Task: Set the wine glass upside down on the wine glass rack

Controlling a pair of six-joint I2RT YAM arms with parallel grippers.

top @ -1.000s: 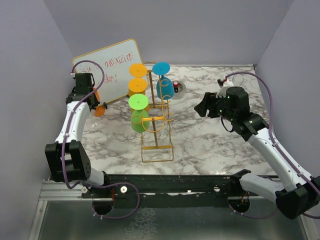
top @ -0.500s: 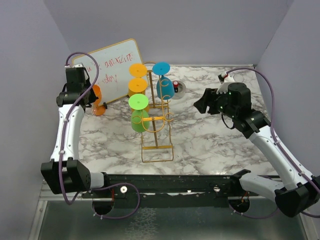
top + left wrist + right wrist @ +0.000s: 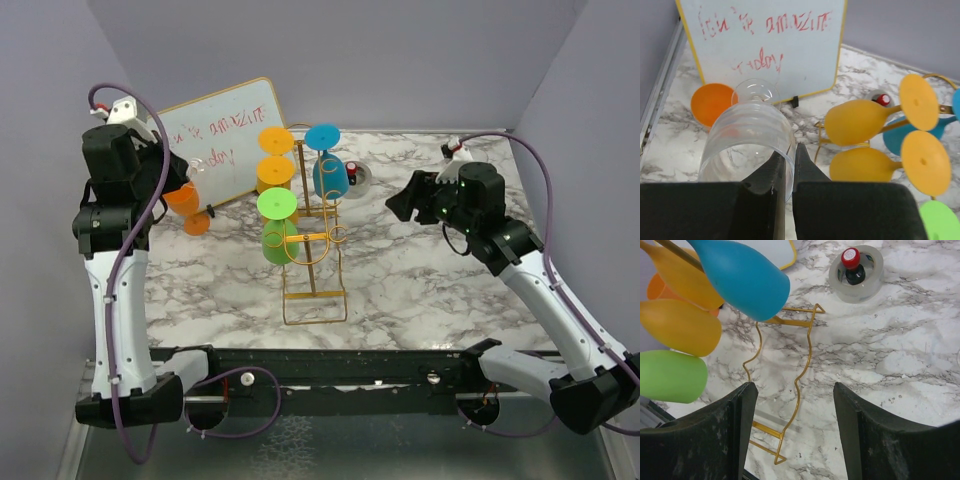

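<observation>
**Left pincer (image 3: 789,160) nipped shut on the glass's lip, far left corner**

It has the clear wine glass (image 3: 747,135) by the thin wall of the bowl, with the lip squeezed between its two fingers. The glass is by the far left corner of the worktop (image 3: 420,280), just in front of the whiteboard (image 3: 225,130). Its bowl is tipped up towards the arm and its foot is low. I cannot tell whether the foot is clear of the worktop.

The right pincer (image 3: 794,387) hangs wide open and empty over the right half. It is well apart from the wine glass rack (image 3: 312,262), which stands mid-worktop. A green glass (image 3: 275,240), a blue glass (image 3: 330,178) and two yellow glasses (image 3: 272,172) hang on the rack, feet up.

The glass looks to me like thin, smooth plastic: light, stiff and unlikely to shatter, but slippery. A pinch on the lip leaves the stem and foot hanging off one small contact. I'd expect it to swing or twist when turned over. A hold round the widest part of the bowl would likely be steadier. Either way the stem must stay bare, since it has to slide into a free loop low on the rack.
</observation>
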